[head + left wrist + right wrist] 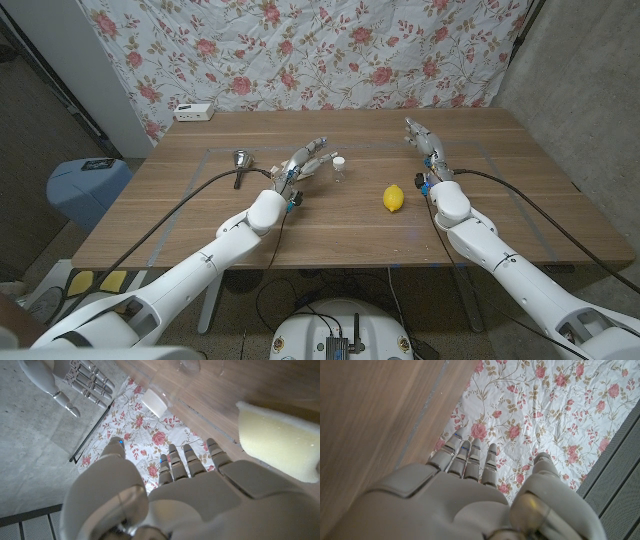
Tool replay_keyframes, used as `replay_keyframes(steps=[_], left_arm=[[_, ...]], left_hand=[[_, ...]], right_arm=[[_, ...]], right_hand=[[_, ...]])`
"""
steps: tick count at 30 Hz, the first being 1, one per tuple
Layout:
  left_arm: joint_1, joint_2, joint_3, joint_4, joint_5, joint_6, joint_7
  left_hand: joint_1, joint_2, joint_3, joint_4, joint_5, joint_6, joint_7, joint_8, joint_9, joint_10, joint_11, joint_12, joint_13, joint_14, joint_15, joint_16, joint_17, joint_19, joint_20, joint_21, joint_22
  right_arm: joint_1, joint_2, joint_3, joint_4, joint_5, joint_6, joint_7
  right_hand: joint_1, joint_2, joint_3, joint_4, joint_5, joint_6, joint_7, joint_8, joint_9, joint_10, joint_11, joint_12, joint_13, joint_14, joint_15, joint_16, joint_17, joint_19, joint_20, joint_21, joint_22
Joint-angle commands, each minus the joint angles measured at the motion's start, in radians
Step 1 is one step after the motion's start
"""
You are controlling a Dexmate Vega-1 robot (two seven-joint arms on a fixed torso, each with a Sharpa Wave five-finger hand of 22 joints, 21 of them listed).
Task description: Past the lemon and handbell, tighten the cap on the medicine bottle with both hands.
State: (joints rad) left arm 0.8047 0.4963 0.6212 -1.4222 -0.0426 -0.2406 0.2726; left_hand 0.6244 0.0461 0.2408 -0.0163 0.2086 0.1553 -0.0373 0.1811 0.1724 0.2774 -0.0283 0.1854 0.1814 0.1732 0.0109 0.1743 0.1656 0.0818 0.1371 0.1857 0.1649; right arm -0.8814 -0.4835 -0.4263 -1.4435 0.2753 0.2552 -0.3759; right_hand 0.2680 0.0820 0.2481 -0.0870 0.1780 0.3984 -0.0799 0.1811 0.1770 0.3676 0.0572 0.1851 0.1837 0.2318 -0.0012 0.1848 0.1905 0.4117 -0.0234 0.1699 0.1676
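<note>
Bottle (pixel 341 168): small, clear, white-capped; upright mid-bench, between bell (pixel 240 160) and lemon (pixel 393 198)
Left hand (pixel 305 162): fingers apart, empty, just beside bottle
Right hand (pixel 424 140): fingers apart, empty, well apart
Advice: left should steady body; right should twist cap

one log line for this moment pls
left hand: open, beside medicine bottle | right hand: open, apart | lemon: untouched | handbell: untouched

Both arms reach forward, left hand (pixel 307 163) and right hand (pixel 425 140) apparently empty, fingers extended and apart.
</note>
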Motion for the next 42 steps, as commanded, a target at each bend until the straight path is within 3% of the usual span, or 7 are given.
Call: replay_keyframes(steps=[1, 11, 17, 22, 25, 29, 42], left_arm=[[0.007, -0.004, -0.043, 0.047, -0.069, -0.112, -0.033], [-0.01, -0.012, -0.068, 0.117, -0.124, -0.184, -0.083], [-0.029, -0.025, -0.078, 0.162, -0.167, -0.216, -0.126], [-0.044, -0.051, -0.087, 0.194, -0.195, -0.224, -0.13], [-0.049, -0.07, -0.09, 0.213, -0.205, -0.238, -0.124], [-0.057, -0.081, -0.089, 0.218, -0.201, -0.229, -0.112], [-0.069, -0.112, -0.102, 0.254, -0.248, -0.209, -0.104]], left_hand=[[-0.018, 0.042, 0.009, 0.023, 0.002, 0.006, 0.012, 0.001, 0.001, -0.003, 0.009, 0.007, 0.0, -0.002, 0.008, 0.004, 0.006, 0.005, -0.004, 0.004, 0.005], [-0.067, 0.122, 0.027, 0.067, -0.008, 0.001, 0.036, -0.002, 0.002, -0.015, 0.039, 0.006, 0.0, -0.009, 0.03, 0.004, 0.007, 0.011, 0.006, 0.005, 0.006], [-0.081, 0.136, 0.031, 0.08, -0.008, 0.0, 0.038, -0.002, 0.003, -0.016, 0.043, 0.006, 0.0, -0.01, 0.032, 0.004, 0.007, 0.016, 0.004, 0.007, 0.006], [-0.126, 0.166, 0.054, 0.132, -0.003, -0.006, 0.055, -0.002, 0.003, -0.026, 0.051, 0.006, 0.0, -0.016, 0.039, 0.005, 0.009, 0.051, -0.009, 0.019, 0.008], [-0.146, 0.166, 0.083, 0.161, 0.004, -0.007, 0.066, -0.002, 0.003, -0.027, 0.056, 0.008, 0.0, -0.023, 0.039, 0.004, 0.009, 0.074, -0.042, 0.024, 0.008], [-0.16, 0.164, 0.105, 0.176, 0.008, -0.013, 0.084, -0.003, 0.003, -0.031, 0.068, 0.008, 0.0, -0.025, 0.044, 0.004, 0.008, 0.094, -0.068, 0.027, 0.008], [-0.208, 0.148, 0.13, 0.19, 0.009, -0.062, 0.111, -0.011, 0.002, -0.087, 0.101, -0.005, -0.001, -0.059, 0.064, -0.003, 0.006, 0.082, -0.084, 0.011, 0.007]], right_arm=[[0.023, 0.007, -0.014, 0.024, -0.026, 0.012, -0.006], [0.016, 0.023, -0.012, 0.026, -0.015, 0.03, -0.01], [0.021, 0.03, -0.008, 0.037, 0.015, 0.028, 0.013], [0.029, 0.026, 0.003, 0.05, 0.08, 0.019, 0.075], [0.038, 0.028, 0.01, 0.07, 0.121, 0.029, 0.117], [0.045, 0.026, 0.016, 0.089, 0.149, 0.036, 0.145], [0.056, 0.052, 0.037, 0.152, 0.25, 0.079, 0.225]], right_hand=[[-0.002, 0.002, 0.002, -0.002, 0.007, 0.008, 0.01, 0.008, 0.003, 0.004, -0.004, 0.005, 0.002, 0.002, -0.01, 0.003, 0.003, 0.009, -0.013, 0.01, 0.0], [-0.007, 0.014, 0.006, 0.0, 0.008, -0.01, 0.027, 0.001, 0.003, 0.0, -0.005, 0.004, 0.002, -0.008, -0.016, 0.003, 0.004, 0.006, -0.017, 0.012, 0.0], [-0.021, 0.017, 0.005, 0.006, 0.007, -0.041, 0.036, -0.007, 0.003, -0.018, -0.005, -0.001, 0.002, -0.024, -0.019, 0.001, 0.005, -0.003, -0.023, 0.011, 0.0], [-0.049, 0.02, -0.002, 0.019, 0.008, -0.098, 0.041, -0.013, 0.003, -0.058, -0.005, -0.008, 0.002, -0.065, -0.01, -0.003, 0.008, -0.049, -0.032, 0.004, 0.0], [-0.073, 0.021, -0.008, 0.03, 0.011, -0.141, 0.042, -0.013, 0.002, -0.095, -0.001, -0.011, 0.001, -0.1, -0.01, -0.005, 0.01, -0.079, -0.037, 0.004, 0.0], [-0.087, 0.021, -0.012, 0.037, 0.012, -0.166, 0.046, -0.013, 0.002, -0.119, -0.007, -0.012, 0.001, -0.121, -0.007, -0.006, 0.01, -0.105, -0.038, 0.001, 0.0], [-0.109, 0.019, -0.017, 0.047, 0.016, -0.209, 0.053, -0.013, 0.001, -0.155, -0.009, -0.011, 0.0, -0.149, -0.012, -0.004, 0.009, -0.132, -0.045, 0.004, -0.001]])
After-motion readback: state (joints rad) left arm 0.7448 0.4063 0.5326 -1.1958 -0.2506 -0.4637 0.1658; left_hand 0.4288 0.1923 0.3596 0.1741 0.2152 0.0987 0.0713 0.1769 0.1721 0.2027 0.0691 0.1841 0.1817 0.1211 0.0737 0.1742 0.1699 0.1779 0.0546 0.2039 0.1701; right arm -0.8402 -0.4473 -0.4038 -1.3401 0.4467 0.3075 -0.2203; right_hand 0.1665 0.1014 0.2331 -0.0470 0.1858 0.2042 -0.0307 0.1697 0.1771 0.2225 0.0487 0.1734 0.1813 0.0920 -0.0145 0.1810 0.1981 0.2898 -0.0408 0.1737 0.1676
